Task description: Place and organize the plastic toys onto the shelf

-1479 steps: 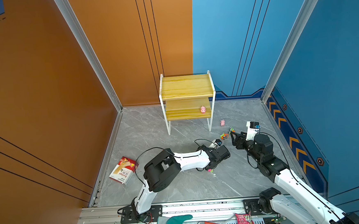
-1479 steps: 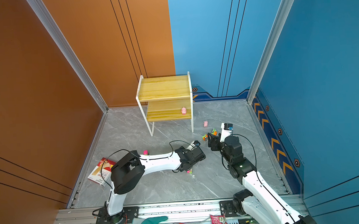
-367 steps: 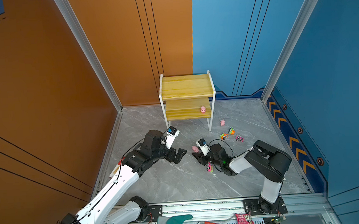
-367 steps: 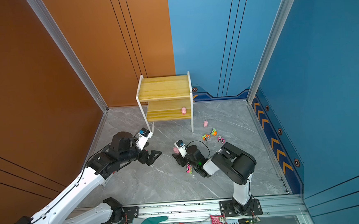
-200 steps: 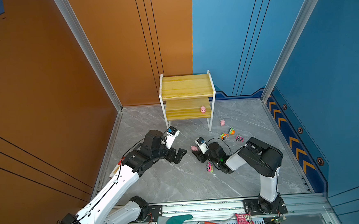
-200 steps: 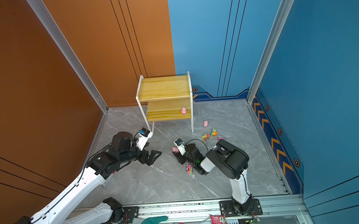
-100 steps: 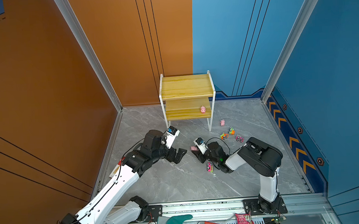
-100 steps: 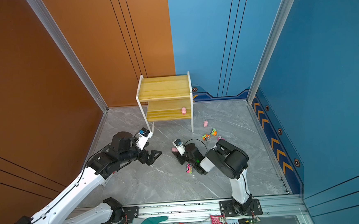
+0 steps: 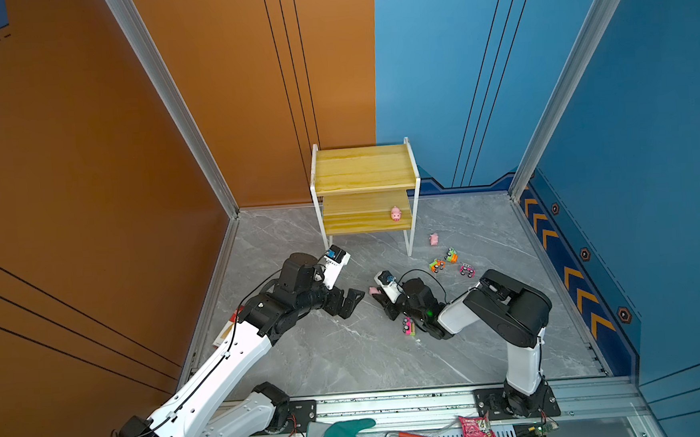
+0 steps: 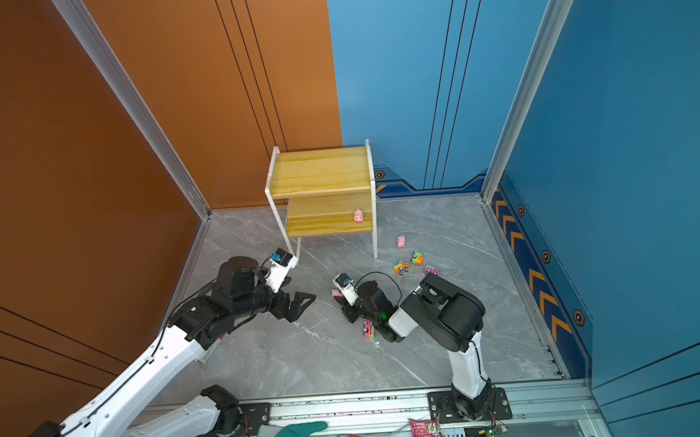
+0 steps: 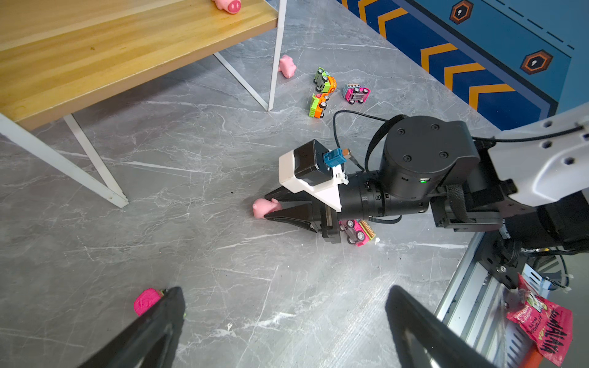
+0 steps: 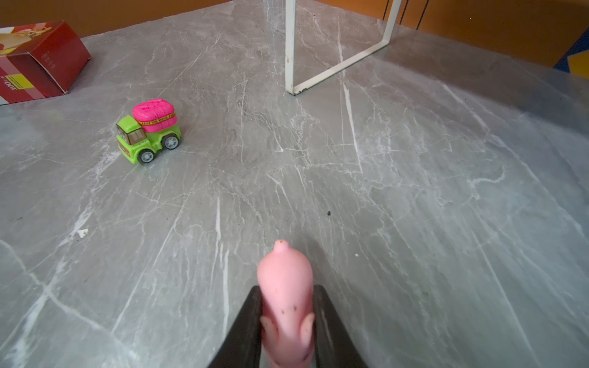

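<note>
While the left gripper point(image 9: 353, 305) hung wide open well above the floor point(image 9: 348, 361), the right gripper point(image 11: 270, 207) was pinched tight on a pig point(image 12: 285, 280), down at floor level around 6 o'clock from the shelf point(image 9: 362, 169). Second pig point(image 9: 396, 213) sat on the lower board point(image 9: 356, 219), out at its 3 o'clock end. Third pig point(image 9: 433, 238) and three trucks point(image 9: 450, 256) lay roughly 4 o'clock from the shelf. Pink truck point(image 9: 408, 326) lay beside the right arm point(image 9: 454, 319), and the green truck point(image 12: 148, 130) was down below the left gripper point(image 11: 165, 315).
</note>
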{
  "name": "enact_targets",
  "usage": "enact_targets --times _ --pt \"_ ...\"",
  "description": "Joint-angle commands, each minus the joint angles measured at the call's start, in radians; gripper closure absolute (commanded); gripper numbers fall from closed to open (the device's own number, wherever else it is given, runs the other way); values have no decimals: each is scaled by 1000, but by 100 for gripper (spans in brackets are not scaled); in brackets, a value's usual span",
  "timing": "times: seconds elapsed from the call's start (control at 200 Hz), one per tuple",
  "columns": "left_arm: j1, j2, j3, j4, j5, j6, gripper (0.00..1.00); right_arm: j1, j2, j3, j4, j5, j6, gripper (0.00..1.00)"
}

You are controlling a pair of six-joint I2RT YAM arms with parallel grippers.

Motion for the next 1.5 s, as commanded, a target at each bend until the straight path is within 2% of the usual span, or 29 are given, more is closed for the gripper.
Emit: enact_targets --times 0.0,0.155,0.34,0.5,0.721,1.016,1.491 --pt "33 -20 -3 15 2 -27 1 24 -98 19 -61 56 -3 73" --pt "113 -38 -3 30 10 -62 1 49 -195 65 -188 116 11 74" --pt "184 -63 -2 34 -10 -84 2 80 -265 217 -414 285 9 74" --pt "212 -83 -3 34 -22 -94 2 82 -247 386 -595 446 62 74" --pt "214 -108 -5 34 -19 -95 2 73 -164 571 -704 591 98 74" --pt "196 -118 -11 33 6 -90 2 32 -46 743 -780 681 147 74" --pt "163 -123 -12 33 20 -94 2 -5 41 841 -782 679 254 74"
